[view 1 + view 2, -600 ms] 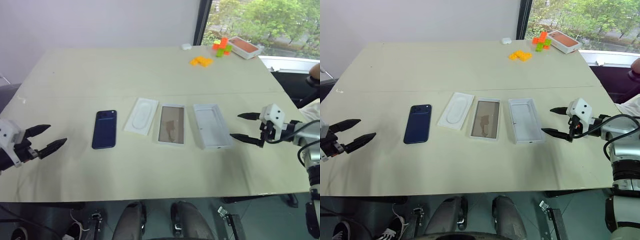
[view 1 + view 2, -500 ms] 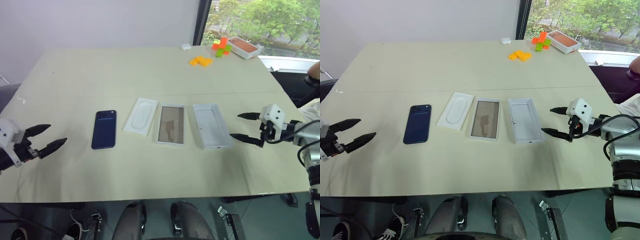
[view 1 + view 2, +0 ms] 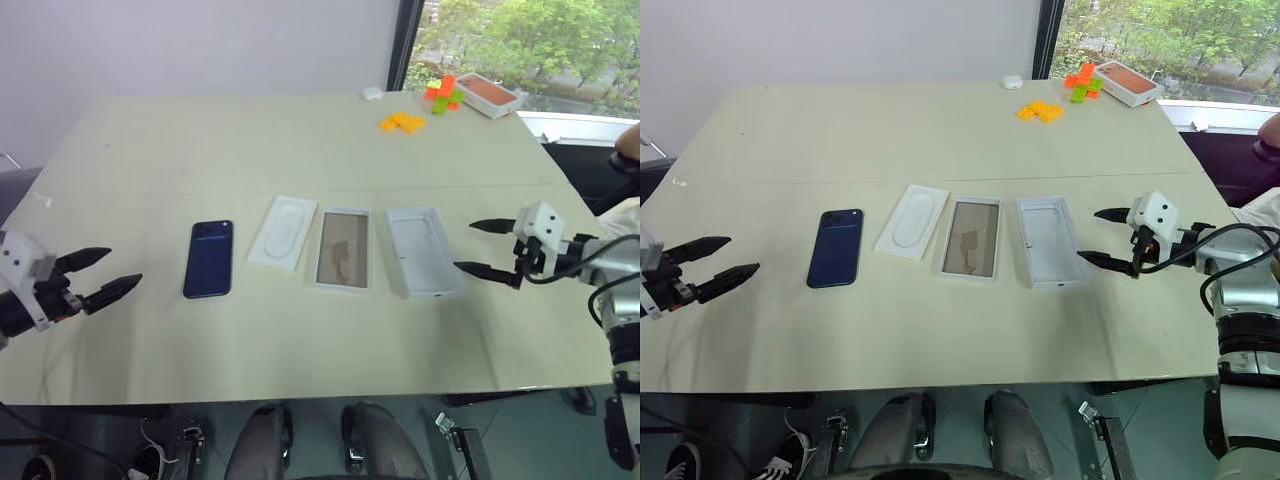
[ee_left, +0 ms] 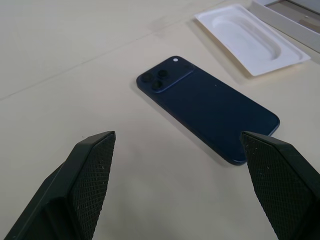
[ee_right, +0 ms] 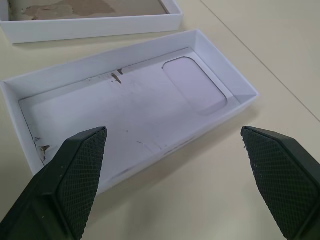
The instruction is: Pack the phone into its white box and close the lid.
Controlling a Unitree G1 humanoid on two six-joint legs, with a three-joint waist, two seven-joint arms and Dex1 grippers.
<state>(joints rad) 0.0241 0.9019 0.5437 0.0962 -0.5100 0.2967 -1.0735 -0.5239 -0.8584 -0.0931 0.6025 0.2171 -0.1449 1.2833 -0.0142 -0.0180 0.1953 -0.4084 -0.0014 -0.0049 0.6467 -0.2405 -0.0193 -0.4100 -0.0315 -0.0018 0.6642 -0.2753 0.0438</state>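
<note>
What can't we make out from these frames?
- Outer face of the lid: it lies open side up, so any print is underneath.
- Screen side of the phone: facing the table, camera cluster up.
- Small white item at the far table edge: too small to identify.
- Coloured pieces far back: too small to count.
- Person at the right edge: cut off by the frame.

pale beige worktop [image 3: 300, 140], seam running across middle. thin white insert [image 3: 283, 232] with rounded recess, lying flat near centre. far right corner: yellow blocks [image 3: 402, 122]; orange and green blocks [image 3: 442, 94]; shallow white tray with reddish floor [image 3: 487, 95]; small white object [image 3: 372, 93]. window with green trees [image 3: 520, 40] beyond.
</note>
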